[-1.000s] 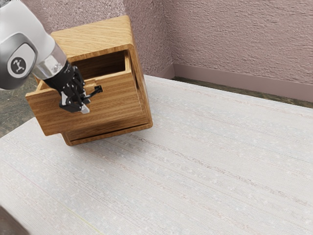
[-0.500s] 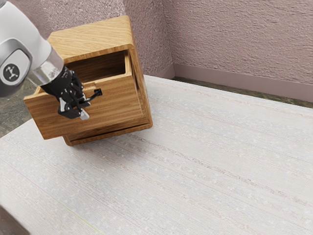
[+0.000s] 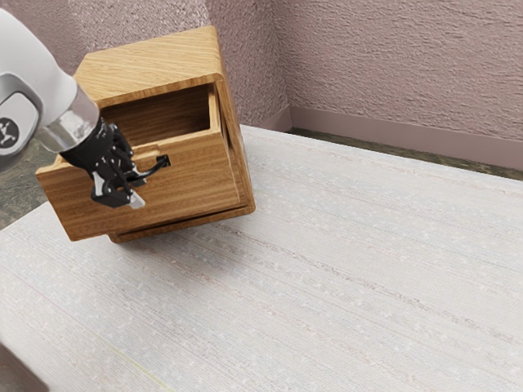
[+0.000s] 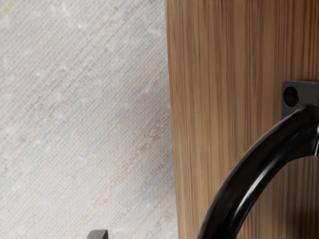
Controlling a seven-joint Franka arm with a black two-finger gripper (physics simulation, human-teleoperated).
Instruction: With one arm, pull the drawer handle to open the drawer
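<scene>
A wooden cabinet [image 3: 163, 61] stands at the table's far corner, on the exterior view's left. Its single drawer [image 3: 176, 184] is pulled partway out, and the dark cavity above the drawer front is exposed. A black curved handle [image 3: 158, 163] sits on the drawer front. My black gripper [image 3: 129, 188] is open at that handle, with the arm coming in from the upper left. In the wrist view the handle [image 4: 254, 184] arcs up to its mounting plate [image 4: 299, 97] on the drawer front [image 4: 224, 99]. One fingertip [image 4: 97, 234] shows beside the drawer.
The pale grey table [image 3: 343, 278] stretches wide to the exterior view's right and front of the cabinet. Pink textured walls [image 3: 392, 57] with a baseboard close off the back. The table's edge runs close behind the cabinet.
The drawer has slid further out of the cabinet, toward the exterior view's lower left. My gripper moved the same way with the handle.
</scene>
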